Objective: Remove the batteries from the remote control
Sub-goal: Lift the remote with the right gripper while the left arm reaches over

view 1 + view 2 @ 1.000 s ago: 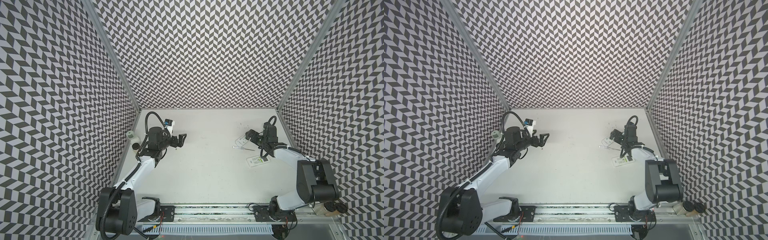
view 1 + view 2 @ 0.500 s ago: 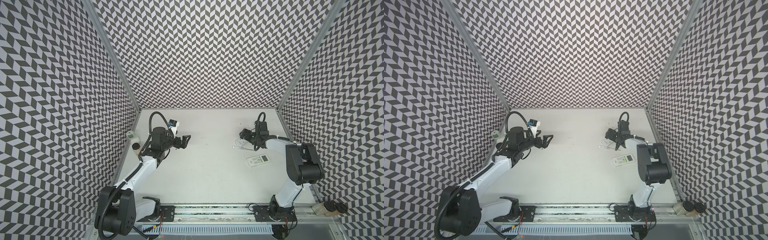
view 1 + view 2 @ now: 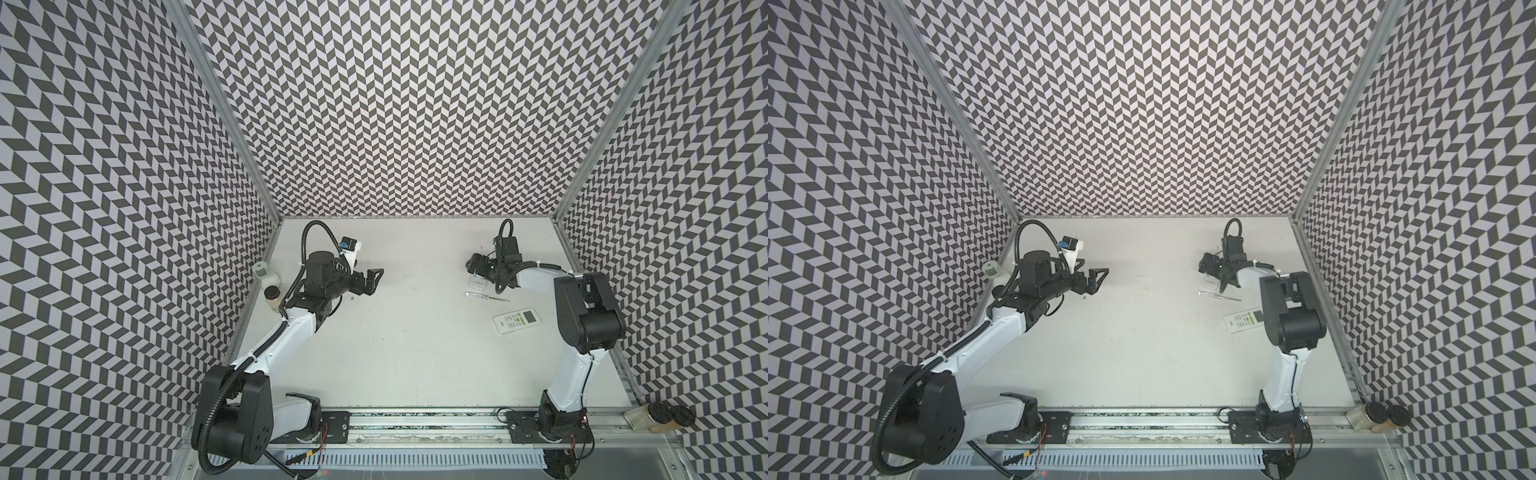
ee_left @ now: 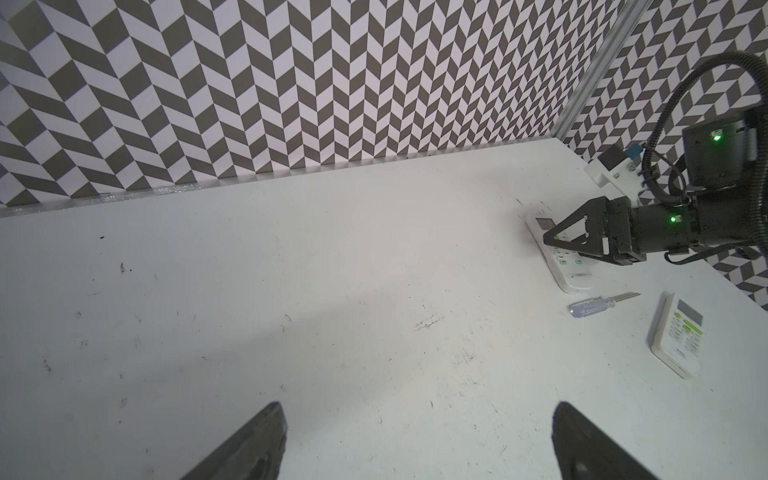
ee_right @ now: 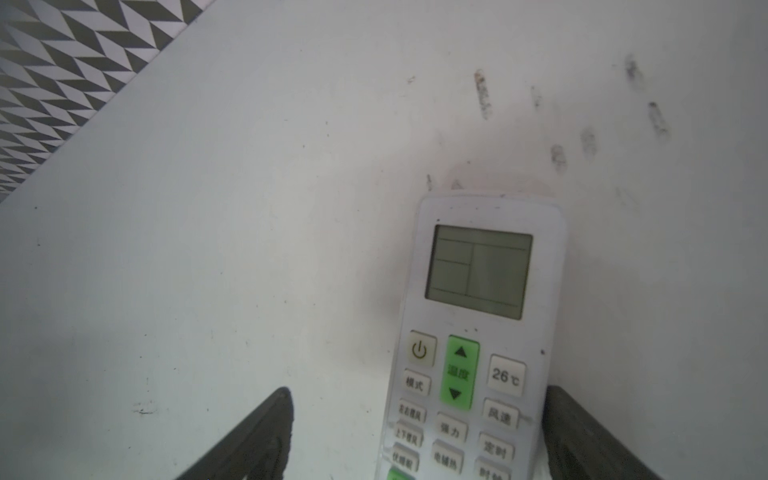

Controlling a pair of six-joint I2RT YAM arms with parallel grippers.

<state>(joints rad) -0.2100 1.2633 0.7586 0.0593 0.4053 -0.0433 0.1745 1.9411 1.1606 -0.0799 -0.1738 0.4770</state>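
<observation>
Obs.: The right gripper (image 5: 417, 399) is low over a white air-conditioner remote (image 5: 478, 332) at the far right of the table (image 3: 415, 374). Its jaws are spread wide and grip nothing. The remote lies between the fingers (image 5: 257, 436) but off-centre. One finger has a clear gap to it. The other is just beside its edge, and I cannot tell whether it touches.

The remote lies flat, display and buttons up. No batteries show in any view. My judgement is that they sit behind the back cover, against the table. A second remote (image 3: 517, 331), also face up, lies nearer the arm bases. A clear-handled screwdriver (image 3: 486, 296) lies between the two remotes, touching neither.

The left gripper (image 3: 371, 279) is fully spread and empty. It hangs above bare table, well apart from the remotes.

Step in hand (judged): take hold of the far remote so it can be turned over.

Notes for doing it well:
- Shift sideways until the remote is centred in the jaws, so closing does not shove it.
- Get the fingertips right down at the table; the body is thin and smooth.
- Clamp across the width, squarely on the long edges.
- Lift only enough to flip it.
- Keep clear of the screwdriver.
</observation>
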